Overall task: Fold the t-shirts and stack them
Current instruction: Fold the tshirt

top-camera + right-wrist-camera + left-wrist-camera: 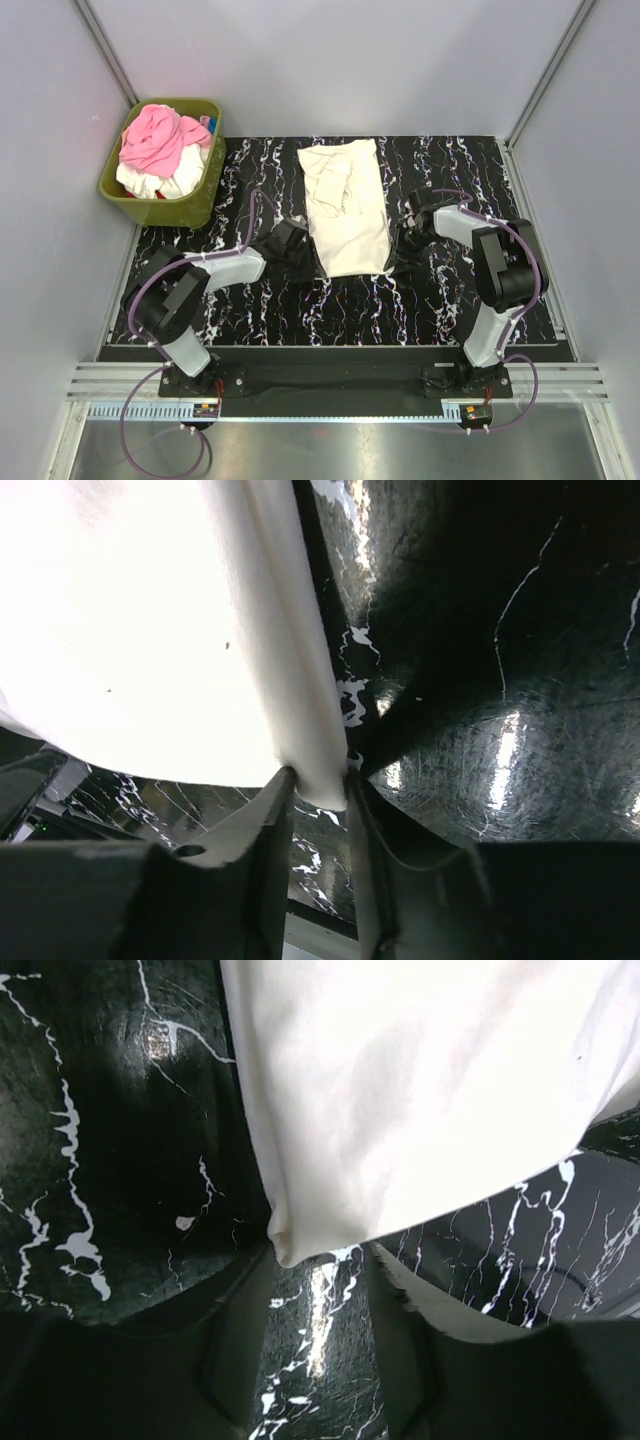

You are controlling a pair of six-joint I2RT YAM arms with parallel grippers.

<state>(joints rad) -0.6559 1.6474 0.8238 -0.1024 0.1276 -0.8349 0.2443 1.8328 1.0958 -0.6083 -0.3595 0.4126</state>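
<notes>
1 cream t-shirt (150, 630) corner sits between right gripper's fingers, left gripper (318, 1272) half-open

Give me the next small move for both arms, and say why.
Probably close both claws on the near corners of the cream shirt. It lies in a long strip on the table; the left claw stands open at one corner, and the right claw closely flanks the other.

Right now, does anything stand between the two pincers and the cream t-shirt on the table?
Nothing visible. The left pincer faces the near left corner of the cream t-shirt; the right pincer has its near right corner between its fingers.
</notes>
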